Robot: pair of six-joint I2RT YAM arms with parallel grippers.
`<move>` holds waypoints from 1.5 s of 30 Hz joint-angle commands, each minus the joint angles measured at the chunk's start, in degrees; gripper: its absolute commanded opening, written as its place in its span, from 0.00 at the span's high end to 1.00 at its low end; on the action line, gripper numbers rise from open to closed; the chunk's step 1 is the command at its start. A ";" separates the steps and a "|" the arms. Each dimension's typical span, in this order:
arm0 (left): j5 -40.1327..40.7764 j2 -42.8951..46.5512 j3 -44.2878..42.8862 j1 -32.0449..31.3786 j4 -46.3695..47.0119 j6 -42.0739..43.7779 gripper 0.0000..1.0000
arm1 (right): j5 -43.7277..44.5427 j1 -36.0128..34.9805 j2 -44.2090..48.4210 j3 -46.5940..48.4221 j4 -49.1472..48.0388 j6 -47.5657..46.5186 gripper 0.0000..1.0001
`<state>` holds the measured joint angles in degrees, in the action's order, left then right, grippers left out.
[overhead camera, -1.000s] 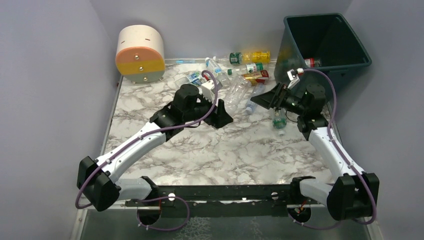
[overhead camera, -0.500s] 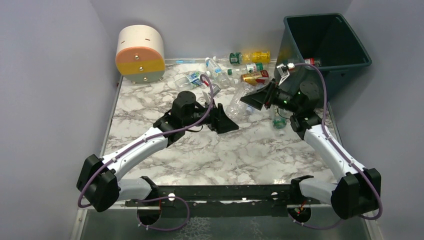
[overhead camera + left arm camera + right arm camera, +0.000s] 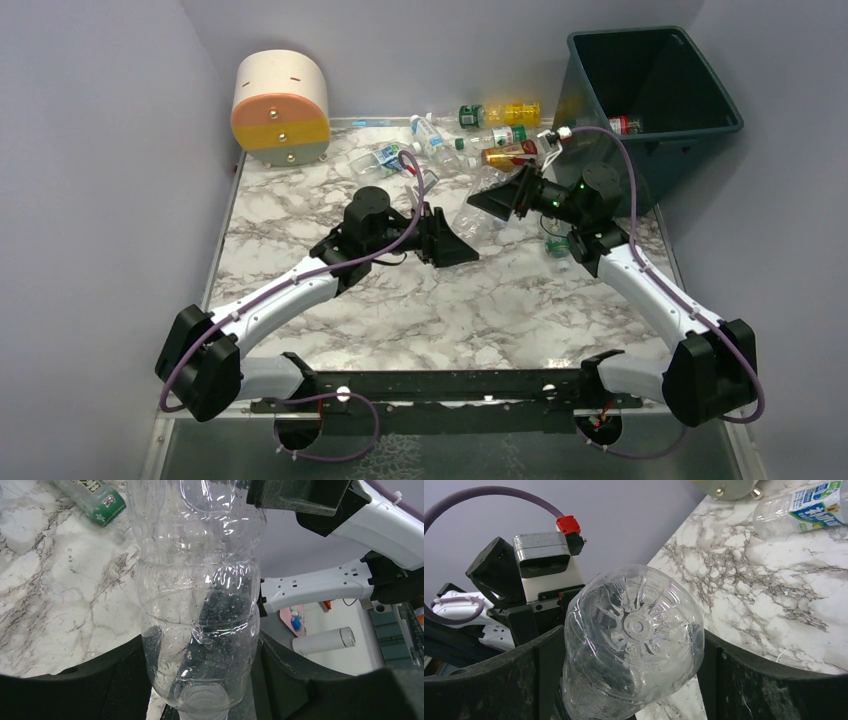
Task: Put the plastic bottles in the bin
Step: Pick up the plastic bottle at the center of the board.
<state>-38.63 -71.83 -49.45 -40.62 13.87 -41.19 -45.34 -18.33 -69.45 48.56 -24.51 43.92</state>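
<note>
Mid-worktop, right of centre: left end effector pinches clear bottle near its cap. Long axis runs far-right into right end effector, apparently clamped on its base. Bin beyond, far right corner; right end effector nearer it.

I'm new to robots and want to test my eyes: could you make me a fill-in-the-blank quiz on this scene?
The left gripper and right gripper both hold the same clear ___.
The teal bin holds one bottle with a ___ label.
The round drum stands at the table's far ___ corner.
Missing: bottle, red, left.
</note>
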 commanded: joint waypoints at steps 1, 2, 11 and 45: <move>-2.52 0.55 0.43 -0.16 3.90 -0.04 0.40 | 2.44 -0.76 -1.36 1.72 -2.56 -0.01 0.12; -2.54 0.48 0.41 -0.14 3.95 0.01 0.40 | 2.44 -0.82 -1.51 1.86 -2.68 0.04 0.14; -2.68 -0.43 0.41 -0.16 3.96 0.06 0.37 | 2.37 -1.18 -1.92 1.68 -3.34 0.04 0.25; -2.17 6.24 -6.76 7.50 -10.01 5.81 0.01 | 13.36 -1.27 -1.73 14.96 16.74 -14.45 0.47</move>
<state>-39.46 -68.34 -53.63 -34.04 6.04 -37.04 -37.80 -19.55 -71.46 59.00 -14.63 35.70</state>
